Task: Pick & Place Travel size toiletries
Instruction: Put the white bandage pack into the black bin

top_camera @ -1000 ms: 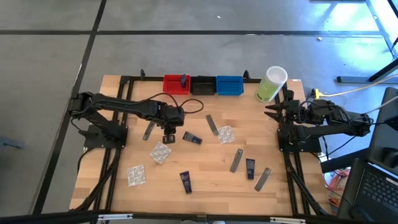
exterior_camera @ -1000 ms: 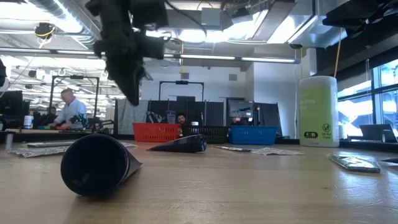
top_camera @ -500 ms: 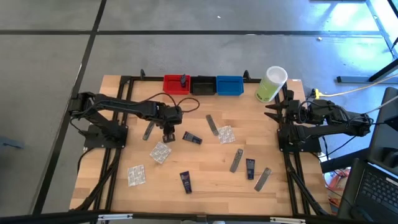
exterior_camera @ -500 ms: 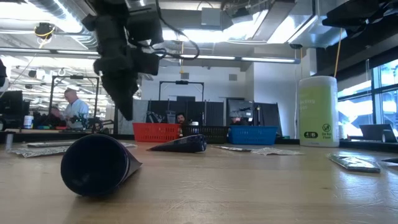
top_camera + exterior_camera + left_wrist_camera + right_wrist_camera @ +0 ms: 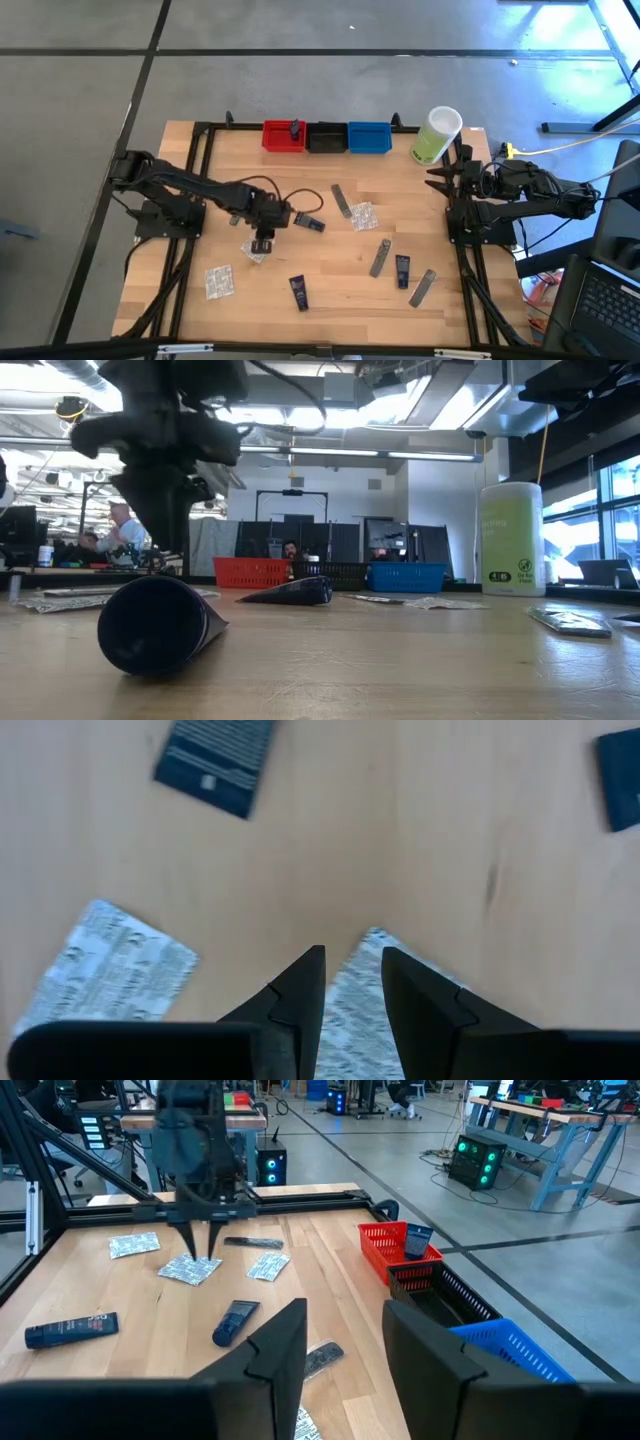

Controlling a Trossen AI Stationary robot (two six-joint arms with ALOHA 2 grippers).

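The toiletries lie scattered on the wooden table (image 5: 330, 310): dark tubes (image 5: 309, 222) (image 5: 298, 292) (image 5: 402, 270), grey sachets (image 5: 342, 200) (image 5: 379, 257) (image 5: 422, 287) and clear packets (image 5: 364, 216) (image 5: 219, 282). My left gripper (image 5: 262, 240) points down, open by a narrow gap, just above a clear packet (image 5: 350, 1010) left of centre. In the left wrist view the packet shows between and under its fingertips (image 5: 353, 965). I cannot tell whether they touch it. My right gripper (image 5: 345, 1330) waits open and high at the table's right edge (image 5: 436, 180).
Red (image 5: 283, 136), black (image 5: 326, 136) and blue (image 5: 369, 136) bins stand in a row at the far edge; the red one holds a dark tube. A tall pale-green container (image 5: 435, 136) stands at the far right. People sit at desks beyond the table (image 5: 115, 535).
My left gripper has gone toward the table's near edge and a little to the left, sinking as it went. It has come from beside the dark tube near the middle to just over the clear packet. Nothing on the table has moved.
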